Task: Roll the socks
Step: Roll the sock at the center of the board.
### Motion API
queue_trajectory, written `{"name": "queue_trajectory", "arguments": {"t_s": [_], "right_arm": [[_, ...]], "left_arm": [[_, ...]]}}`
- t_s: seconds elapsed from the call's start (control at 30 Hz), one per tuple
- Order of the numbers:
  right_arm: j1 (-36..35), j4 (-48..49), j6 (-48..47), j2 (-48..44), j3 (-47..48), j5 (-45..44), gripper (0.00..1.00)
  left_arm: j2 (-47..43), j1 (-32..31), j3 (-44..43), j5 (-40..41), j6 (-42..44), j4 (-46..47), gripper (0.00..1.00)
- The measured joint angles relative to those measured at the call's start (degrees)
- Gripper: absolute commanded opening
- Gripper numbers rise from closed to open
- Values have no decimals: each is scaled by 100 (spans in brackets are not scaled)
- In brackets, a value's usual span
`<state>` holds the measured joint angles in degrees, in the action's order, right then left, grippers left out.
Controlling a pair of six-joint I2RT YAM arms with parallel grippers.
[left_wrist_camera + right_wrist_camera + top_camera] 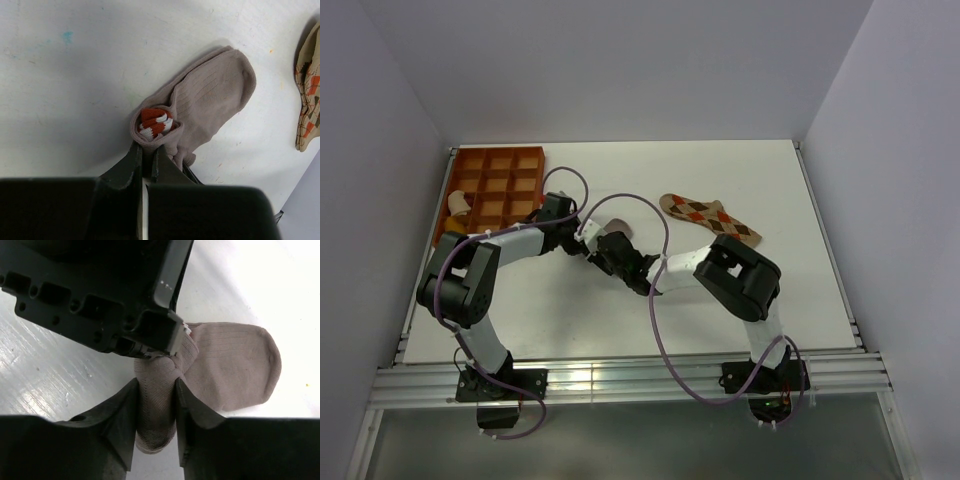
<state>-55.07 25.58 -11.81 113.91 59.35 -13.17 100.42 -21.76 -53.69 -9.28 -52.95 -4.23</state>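
Note:
The grey-brown sock lies flat at its toe end and is rolled up at the cuff end, with the red-and-white striped cuff tucked inside the roll. My left gripper is shut on the edge of that roll. From the other side, my right gripper is closing on the sock's rolled part, both fingers pressed against the fabric. In the top view the two grippers meet mid-table over this sock. The argyle sock lies flat to the right, untouched.
An orange grid tray sits at the back left, with a pale item at its left side. The left gripper's black body hangs just above the roll in the right wrist view. Purple cables loop over both arms.

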Motion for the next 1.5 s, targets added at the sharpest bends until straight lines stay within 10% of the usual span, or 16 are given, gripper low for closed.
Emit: {"name": "queue_trajectory", "arguments": {"t_s": [0.23, 0.63, 1.1, 1.5], "right_arm": [[13, -199, 9, 0, 90, 66, 7], [546, -522, 505, -11, 326, 1631, 0], [1552, -2798, 1445, 946, 2393, 4660, 0], [1665, -4079, 1545, 1464, 3311, 5576, 0]], "left_arm": [[-61, 39, 186, -24, -107, 234, 23], [-892, 387, 1200, 11, -678, 728, 77], [-2194, 588, 2551, 337, -885, 1259, 75], [-2122, 588, 3215, 304, -1167, 2688, 73]]}}
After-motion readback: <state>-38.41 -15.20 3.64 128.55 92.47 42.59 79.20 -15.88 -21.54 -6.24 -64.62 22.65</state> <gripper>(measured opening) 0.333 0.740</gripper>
